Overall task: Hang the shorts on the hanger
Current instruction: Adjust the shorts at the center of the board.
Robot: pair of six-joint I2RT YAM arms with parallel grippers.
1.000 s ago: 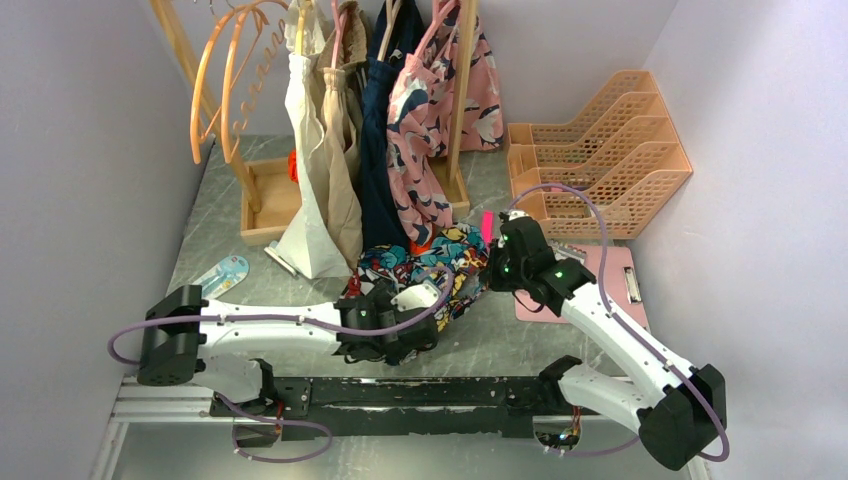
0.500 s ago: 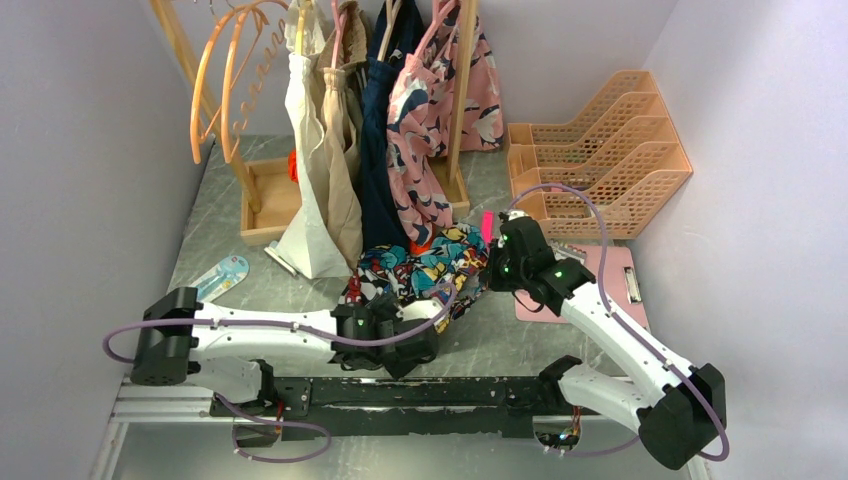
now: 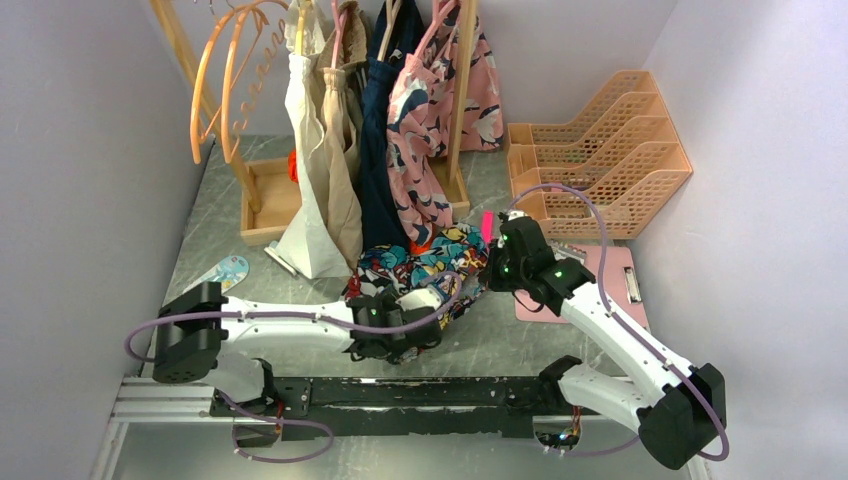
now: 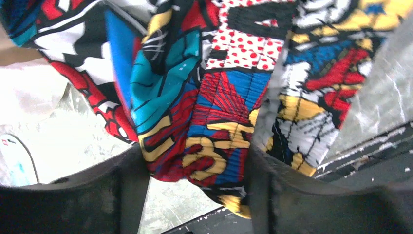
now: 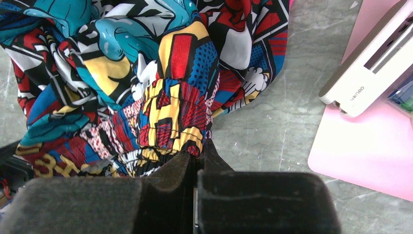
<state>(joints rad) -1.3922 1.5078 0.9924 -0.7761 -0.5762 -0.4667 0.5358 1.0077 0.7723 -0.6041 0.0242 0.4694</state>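
The comic-print shorts (image 3: pixel 425 268) lie bunched on the grey table between my two grippers. My right gripper (image 3: pixel 492 272) is shut on their gathered waistband edge (image 5: pixel 170 122); its jaws (image 5: pixel 197 151) are pressed together with fabric at the tips. My left gripper (image 3: pixel 415 308) is open at the shorts' near left side. In the left wrist view a fold of the shorts (image 4: pixel 214 112) hangs between the spread fingers (image 4: pixel 195 151), touching the right one. Orange-tan hangers (image 3: pixel 215 90) hang on the rack at the back left, far from both grippers.
A wooden rack holds cream, navy and pink floral garments (image 3: pixel 425 110) just behind the shorts. Orange file trays (image 3: pixel 600 150) stand back right. A pink clipboard (image 3: pixel 590 285) with a white device (image 5: pixel 370 63) lies right of the right gripper. A blue-white flat item (image 3: pixel 222 272) lies at left.
The left arm swung: its gripper dipped toward the near edge, then came back up to the shorts, still open. The right gripper and the shorts have hardly moved.
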